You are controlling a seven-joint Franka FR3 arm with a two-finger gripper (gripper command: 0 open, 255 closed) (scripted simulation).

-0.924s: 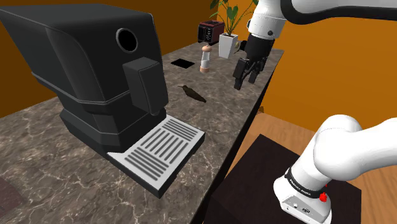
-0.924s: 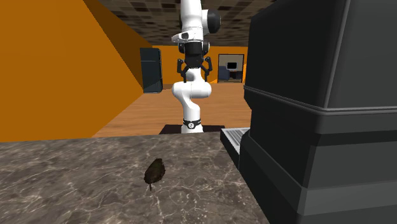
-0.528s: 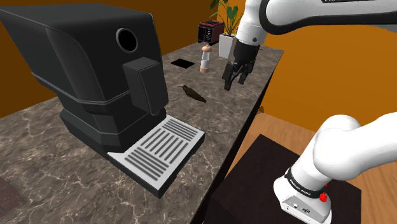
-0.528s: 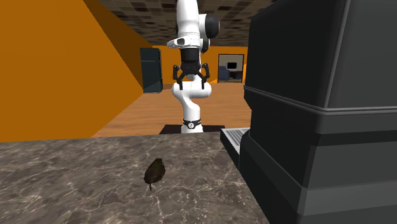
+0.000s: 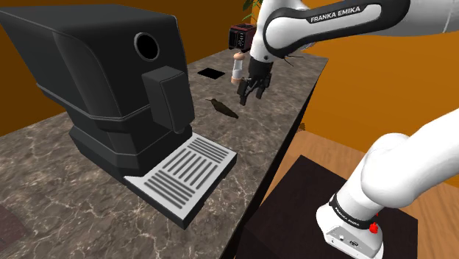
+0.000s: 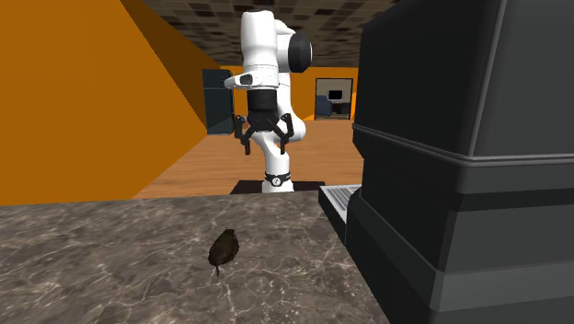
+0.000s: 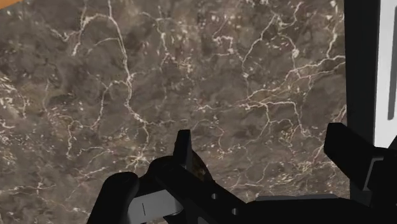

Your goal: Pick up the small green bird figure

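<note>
The bird figure looks dark olive-brown and lies on the marble counter, in front of the coffee machine's spout side. The second exterior view has the bird in the foreground, on its own. My gripper hangs open above the counter, just right of the bird in the shoulder view and not touching it. Seen from across the counter, the gripper spreads its fingers wide with nothing between them. In the wrist view the gripper looks down at the marble, and a brownish bit peeks out beside one finger.
A large black coffee machine with a grey drip tray takes up the counter's near part. Farther back stand a small white bottle, a black square and a dark red toaster. The counter edge drops to a wood floor on the shoulder view's right.
The arm swung the gripper towards the shoulder view's left and lower, over the marble near the bird. The fingers stayed open. The bird has not moved.
</note>
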